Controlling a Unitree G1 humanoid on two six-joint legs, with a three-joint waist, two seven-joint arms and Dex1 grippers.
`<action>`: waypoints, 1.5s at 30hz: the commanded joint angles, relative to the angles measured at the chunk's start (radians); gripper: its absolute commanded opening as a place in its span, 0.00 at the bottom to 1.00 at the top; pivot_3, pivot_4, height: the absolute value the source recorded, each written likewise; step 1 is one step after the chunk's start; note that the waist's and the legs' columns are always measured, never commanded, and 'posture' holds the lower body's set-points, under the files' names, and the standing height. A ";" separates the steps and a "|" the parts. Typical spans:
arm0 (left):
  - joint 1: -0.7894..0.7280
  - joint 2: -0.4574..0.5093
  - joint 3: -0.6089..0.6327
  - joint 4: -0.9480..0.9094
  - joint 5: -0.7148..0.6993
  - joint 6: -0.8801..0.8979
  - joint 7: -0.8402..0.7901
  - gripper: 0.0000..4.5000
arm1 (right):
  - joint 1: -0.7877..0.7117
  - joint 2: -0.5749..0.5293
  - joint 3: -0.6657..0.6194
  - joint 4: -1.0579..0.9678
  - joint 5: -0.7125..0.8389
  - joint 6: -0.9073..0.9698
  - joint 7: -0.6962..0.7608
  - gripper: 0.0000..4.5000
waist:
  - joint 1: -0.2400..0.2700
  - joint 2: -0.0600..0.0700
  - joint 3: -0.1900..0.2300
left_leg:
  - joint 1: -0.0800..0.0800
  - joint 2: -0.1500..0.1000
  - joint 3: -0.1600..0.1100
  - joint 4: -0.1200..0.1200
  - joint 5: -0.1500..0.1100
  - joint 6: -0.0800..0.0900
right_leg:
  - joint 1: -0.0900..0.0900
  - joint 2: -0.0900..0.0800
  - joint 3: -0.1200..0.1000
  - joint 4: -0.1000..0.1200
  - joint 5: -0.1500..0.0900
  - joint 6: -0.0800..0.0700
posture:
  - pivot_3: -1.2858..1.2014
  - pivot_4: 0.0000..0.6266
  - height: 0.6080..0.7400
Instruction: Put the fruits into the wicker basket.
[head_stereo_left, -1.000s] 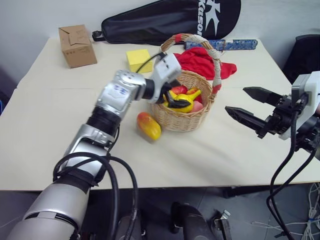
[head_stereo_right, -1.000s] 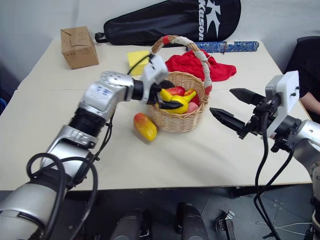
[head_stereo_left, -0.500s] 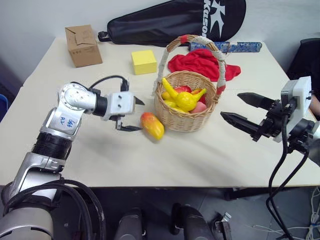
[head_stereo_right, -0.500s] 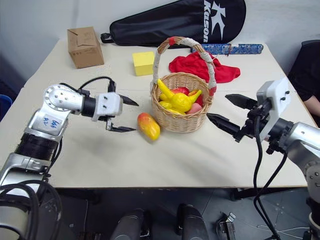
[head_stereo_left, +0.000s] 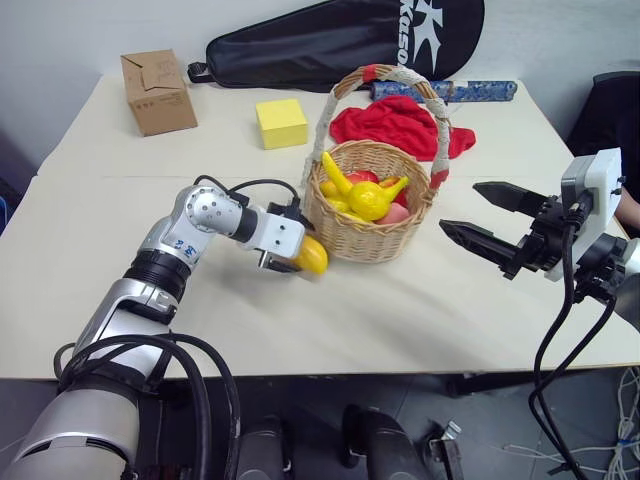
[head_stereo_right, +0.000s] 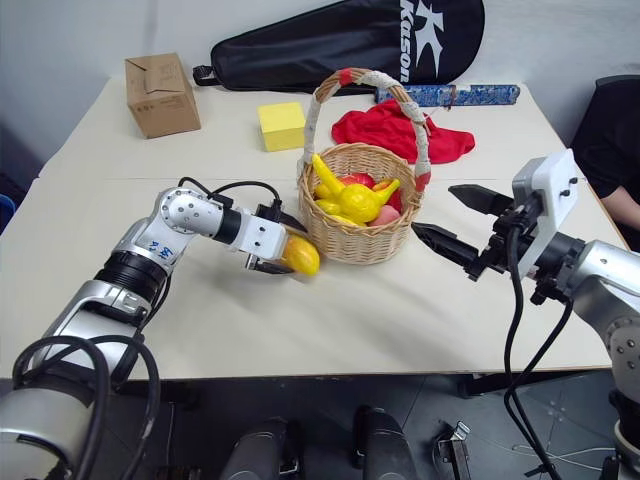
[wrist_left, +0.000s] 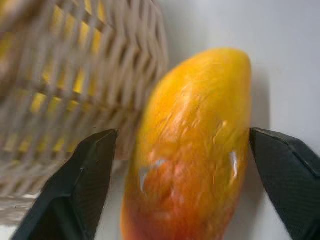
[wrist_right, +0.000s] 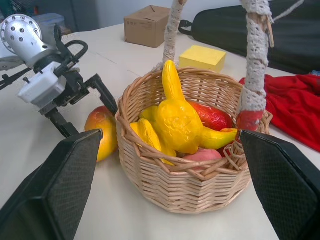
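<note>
Now that it's dropped from the basket (head_stereo_left: 372, 215) rim, the left hand (head_stereo_left: 291, 254) straddles the last mango (head_stereo_left: 309, 256) on the tabletop (head_stereo_left: 400, 300) beside it, fingers narrowing, not yet gripping. Right hand (head_stereo_left: 488, 218) waits, wide open.

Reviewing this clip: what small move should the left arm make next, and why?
Probably close the jaws of the left gripper on the oval orange-yellow mango. The mango lies on the table beside the round tan wicker basket, and the open black fingers stand on either side of it, apparently with small gaps, so no grip yet.
</note>
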 joint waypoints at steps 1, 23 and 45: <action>-0.018 0.017 0.007 0.010 0.012 -0.019 -0.010 0.69 | 0.006 0.000 -0.040 -0.041 0.019 -0.004 -0.007 1.00 | 0.001 0.000 0.000 | 0.000 0.000 0.000 0.000 0.000 0.000 | 0.000 0.000 0.000 0.000 0.000 0.000 | 0.52 0.24 1.00; -0.328 -0.128 0.157 -0.154 -0.262 0.487 -0.058 0.64 | -0.040 -0.057 -0.030 -0.101 0.125 -0.001 0.092 1.00 | 0.008 0.000 0.000 | -0.003 -0.005 -0.004 0.002 0.004 -0.002 | 0.002 0.001 0.001 -0.002 0.001 0.004 | 0.52 0.24 1.00; -0.040 0.081 0.442 -0.455 -0.589 1.007 -0.252 1.00 | 0.059 -0.087 -0.101 -0.047 0.075 -0.008 0.116 1.00 | -0.038 0.001 -0.001 | -0.007 -0.001 0.000 0.002 0.004 -0.004 | -0.007 0.002 0.000 0.007 0.000 0.002 | 0.52 0.24 1.00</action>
